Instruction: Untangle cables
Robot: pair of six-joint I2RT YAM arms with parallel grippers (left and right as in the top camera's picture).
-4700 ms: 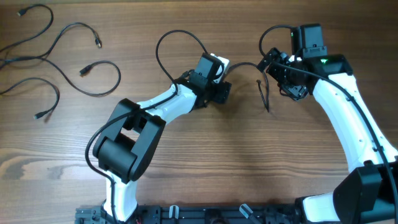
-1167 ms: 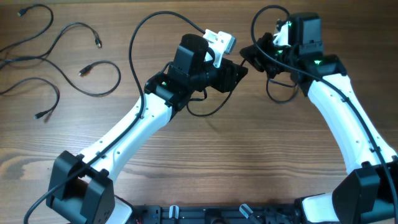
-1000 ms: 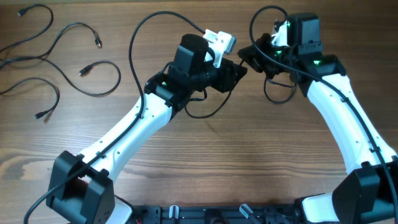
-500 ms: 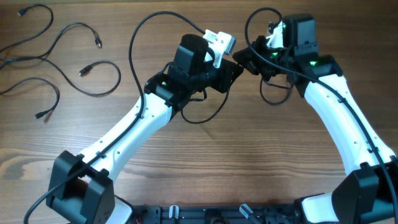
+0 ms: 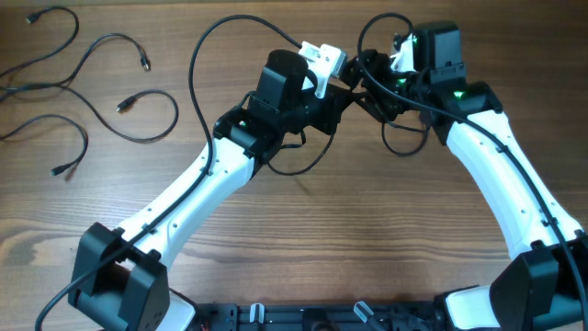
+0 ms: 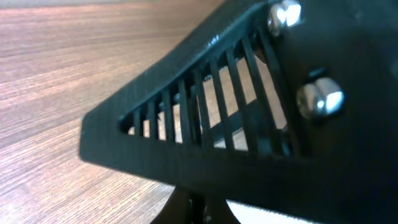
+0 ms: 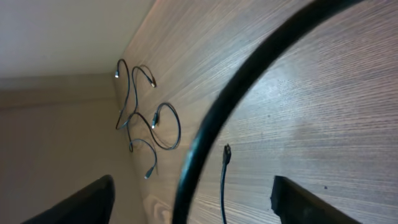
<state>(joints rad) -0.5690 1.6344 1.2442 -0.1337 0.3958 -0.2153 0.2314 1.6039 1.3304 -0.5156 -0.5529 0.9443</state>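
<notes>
Well, the two claws meet nose to nose above the far middle of the table [image 5: 367, 248]. The left claw [image 5: 338, 92] is closed tight (whether anything is pinched in it, I cannot tell). The right claw [image 5: 366, 81] stands open, its fingers [image 7: 305, 199] wide apart, and a blurred black cord [image 7: 211, 118] crosses the gap close to the lens. A thin black cable [image 5: 404, 153] loops below the claws. The other cables [image 5: 126, 104] lie as loose curvy strands at the far left, well apart from both arms.
</notes>
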